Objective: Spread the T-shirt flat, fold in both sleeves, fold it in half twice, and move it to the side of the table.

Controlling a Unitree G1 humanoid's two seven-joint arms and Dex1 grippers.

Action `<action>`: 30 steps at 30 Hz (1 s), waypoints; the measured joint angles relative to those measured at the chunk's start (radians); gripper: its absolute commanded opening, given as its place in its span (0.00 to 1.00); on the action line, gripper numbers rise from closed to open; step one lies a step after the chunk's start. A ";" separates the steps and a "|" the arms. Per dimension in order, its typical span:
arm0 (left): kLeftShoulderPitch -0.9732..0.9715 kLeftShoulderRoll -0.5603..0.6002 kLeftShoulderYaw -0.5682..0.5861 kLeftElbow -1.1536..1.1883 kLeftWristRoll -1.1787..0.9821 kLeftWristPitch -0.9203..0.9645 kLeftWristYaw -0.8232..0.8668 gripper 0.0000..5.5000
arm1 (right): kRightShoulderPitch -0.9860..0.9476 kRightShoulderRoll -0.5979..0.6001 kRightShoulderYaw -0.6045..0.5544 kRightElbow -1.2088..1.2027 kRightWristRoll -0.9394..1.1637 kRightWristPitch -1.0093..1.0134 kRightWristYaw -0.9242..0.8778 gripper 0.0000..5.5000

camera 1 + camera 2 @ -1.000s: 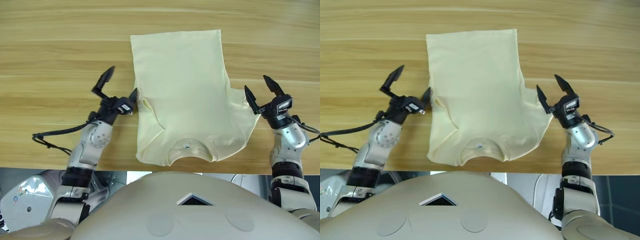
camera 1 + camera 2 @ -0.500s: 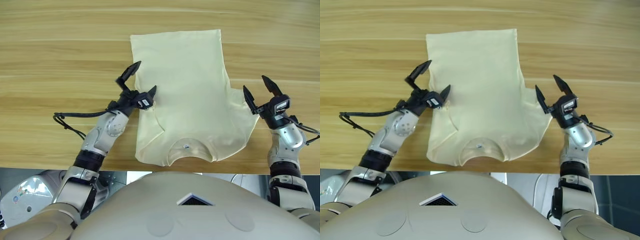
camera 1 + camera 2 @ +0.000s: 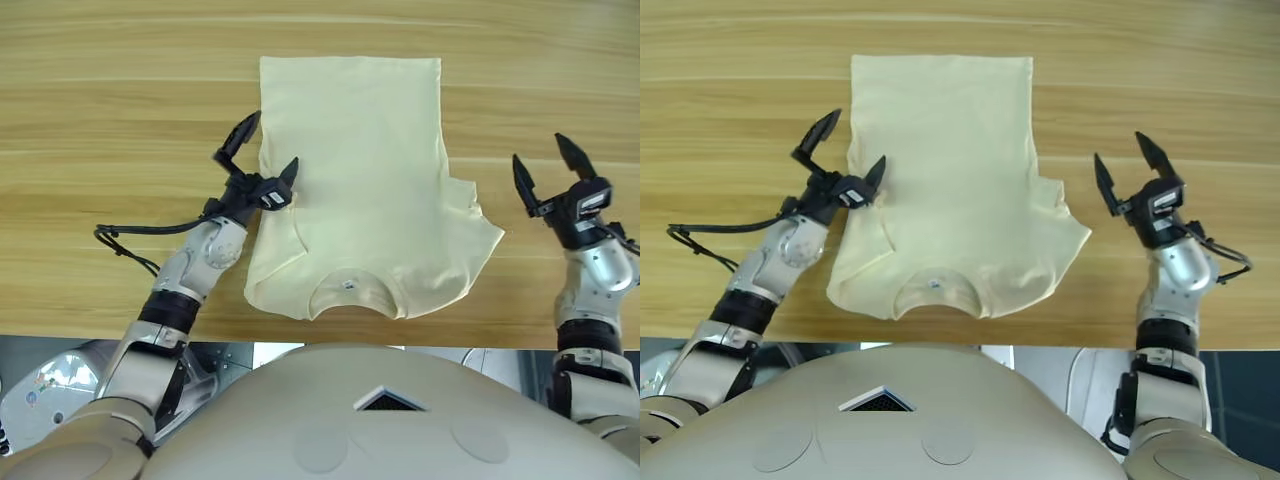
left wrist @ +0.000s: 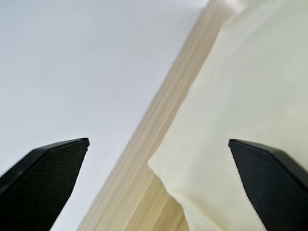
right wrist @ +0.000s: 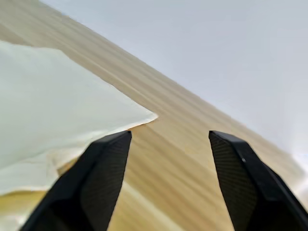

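A pale yellow T-shirt (image 3: 365, 170) lies on the wooden table (image 3: 110, 120), collar toward the near edge, hem toward the far side. Its left sleeve is folded in over the body; the right sleeve (image 3: 478, 232) sticks out a little. My left gripper (image 3: 262, 158) stands open at the shirt's left edge, one finger over the fabric, holding nothing. My right gripper (image 3: 548, 170) is open over bare wood, to the right of the right sleeve and apart from it. The shirt (image 4: 240, 86) fills one side of the left wrist view, and its far corner (image 5: 96, 103) lies beyond the right wrist's fingers.
The table's near edge (image 3: 100, 335) runs just below the shirt's collar. Bare wood stretches left, right and beyond the shirt. A black cable (image 3: 130, 235) loops beside my left forearm.
The whole picture has not shifted. My left gripper swung in from the left to the shirt's left edge. The shirt's lower part has shifted left. My right gripper drew away to the right of the sleeve.
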 measured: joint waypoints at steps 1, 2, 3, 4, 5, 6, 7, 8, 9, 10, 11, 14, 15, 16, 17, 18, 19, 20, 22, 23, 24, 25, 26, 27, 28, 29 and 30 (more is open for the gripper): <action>0.014 -0.002 0.003 -0.036 -0.002 -0.007 0.004 0.98 | 0.069 -0.061 -0.069 -0.047 -0.114 -0.033 -0.043 0.54; 0.023 -0.005 0.008 -0.062 -0.004 -0.014 0.005 0.98 | 0.131 -0.110 -0.121 -0.081 -0.208 -0.054 -0.075 0.54; 0.036 -0.008 0.019 -0.098 -0.019 -0.022 0.008 0.98 | 0.207 -0.158 -0.188 -0.120 -0.314 -0.067 -0.115 0.54; 0.042 -0.012 0.037 -0.140 -0.022 -0.023 0.023 0.98 | 0.300 -0.200 -0.244 -0.166 -0.439 -0.072 -0.142 0.54; 0.045 -0.016 0.059 -0.174 -0.024 -0.024 0.033 0.98 | 0.395 -0.218 -0.267 -0.218 -0.531 -0.070 -0.148 0.54; 0.044 -0.017 0.075 -0.199 -0.031 -0.024 0.047 0.98 | 0.477 -0.213 -0.266 -0.261 -0.599 -0.065 -0.151 0.54; 0.045 -0.023 0.093 -0.225 -0.035 -0.025 0.059 0.98 | 0.555 -0.204 -0.246 -0.316 -0.667 -0.059 -0.151 0.54; 0.049 -0.028 0.115 -0.248 -0.040 -0.025 0.074 0.98 | 0.616 -0.178 -0.231 -0.374 -0.696 -0.053 -0.173 0.54; 0.054 -0.032 0.133 -0.269 -0.041 -0.025 0.085 0.98 | 0.638 -0.168 -0.214 -0.415 -0.717 -0.044 -0.197 0.54; 0.060 -0.038 0.145 -0.293 -0.049 -0.026 0.091 0.98 | 0.639 -0.162 -0.193 -0.444 -0.738 -0.031 -0.220 0.54; 0.071 -0.039 0.157 -0.304 -0.059 -0.026 0.092 0.98 | 0.608 -0.156 -0.158 -0.461 -0.762 -0.014 -0.248 0.54; 0.077 -0.039 0.180 -0.313 -0.060 -0.025 0.092 0.98 | 0.490 -0.137 -0.058 -0.493 -0.872 0.039 -0.339 0.54; 0.078 -0.039 0.183 -0.316 -0.059 -0.025 0.092 0.98 | 0.473 -0.137 -0.040 -0.504 -0.903 0.052 -0.361 0.54; 0.081 -0.038 0.192 -0.320 -0.059 -0.025 0.091 0.98 | 0.461 -0.138 -0.015 -0.525 -0.950 0.070 -0.398 0.54; 0.084 -0.037 0.199 -0.326 -0.059 -0.024 0.091 0.98 | 0.461 -0.141 -0.001 -0.535 -0.977 0.081 -0.424 0.54; 0.091 -0.037 0.211 -0.336 -0.059 -0.024 0.091 0.98 | 0.457 -0.148 0.018 -0.540 -0.999 0.095 -0.455 0.54; 0.100 -0.037 0.215 -0.339 -0.058 -0.022 0.091 0.98 | 0.443 -0.154 0.038 -0.536 -1.022 0.104 -0.484 0.54; 0.105 -0.037 0.217 -0.340 -0.058 -0.022 0.091 0.98 | 0.426 -0.167 0.061 -0.525 -1.034 0.112 -0.508 0.54; 0.106 -0.038 0.219 -0.343 -0.057 -0.022 0.091 0.98 | 0.399 -0.180 0.097 -0.500 -1.054 0.130 -0.562 0.54; 0.108 -0.038 0.219 -0.343 -0.057 -0.022 0.091 0.98 | 0.395 -0.186 0.108 -0.494 -1.056 0.135 -0.579 0.54; 0.110 -0.039 0.218 -0.343 -0.057 -0.022 0.090 0.98 | 0.387 -0.195 0.126 -0.482 -1.057 0.142 -0.602 0.54; 0.111 -0.040 0.218 -0.343 -0.057 -0.021 0.090 0.98 | 0.375 -0.208 0.143 -0.468 -1.057 0.146 -0.622 0.54; 0.111 -0.041 0.218 -0.343 -0.057 -0.022 0.090 0.98 | 0.360 -0.214 0.159 -0.448 -1.057 0.152 -0.645 0.54; 0.111 -0.041 0.218 -0.343 -0.057 -0.022 0.090 0.98 | 0.351 -0.219 0.173 -0.435 -1.057 0.157 -0.664 0.54; 0.112 -0.043 0.218 -0.343 -0.057 -0.021 0.089 0.98 | 0.343 -0.223 0.183 -0.423 -1.057 0.163 -0.682 0.54; 0.113 -0.046 0.218 -0.343 -0.057 -0.021 0.089 0.98 | 0.334 -0.232 0.199 -0.412 -1.057 0.170 -0.700 0.54; 0.114 -0.047 0.217 -0.343 -0.057 -0.021 0.089 0.98 | 0.323 -0.246 0.214 -0.402 -1.057 0.171 -0.712 0.54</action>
